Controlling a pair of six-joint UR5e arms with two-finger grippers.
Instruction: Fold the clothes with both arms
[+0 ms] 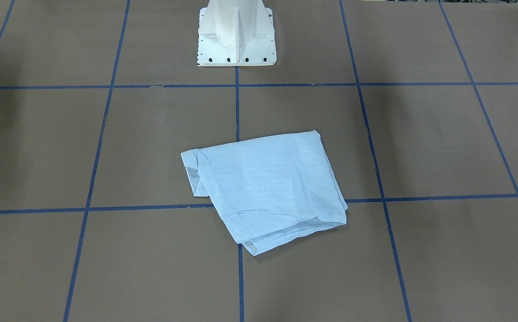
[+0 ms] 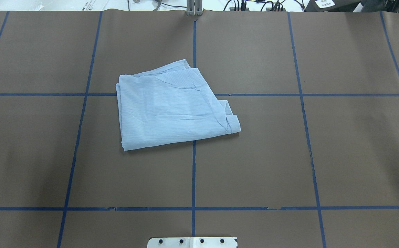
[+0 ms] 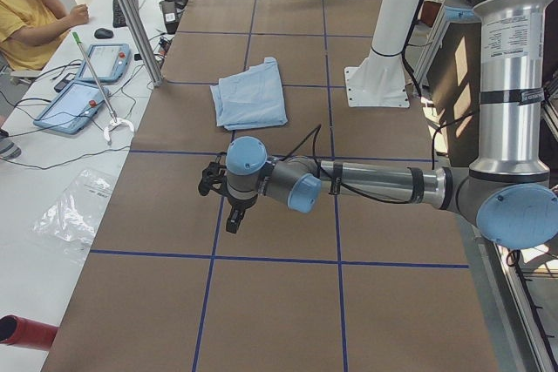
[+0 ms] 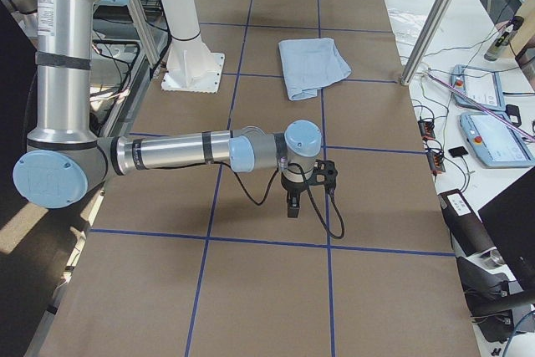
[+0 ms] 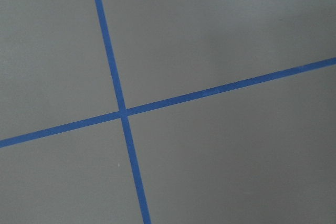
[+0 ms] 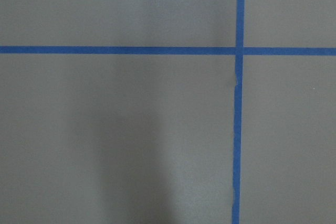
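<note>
Both jaws well apart from shirt (image 2: 171, 106)

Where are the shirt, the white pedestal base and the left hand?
shirt (image 2: 165, 106), overhead exterior view, middle of the top folded layer.
white pedestal base (image 1: 236, 53), exterior front-facing view, its bolted foot plate.
left hand (image 3: 233, 224), exterior left view, midway between its fingertips.

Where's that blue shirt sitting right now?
In the overhead view the shirt lies folded near the middle of the table, covering a crossing of blue tape lines, mostly on the robot's left of centre, ahead of the white base.
</note>
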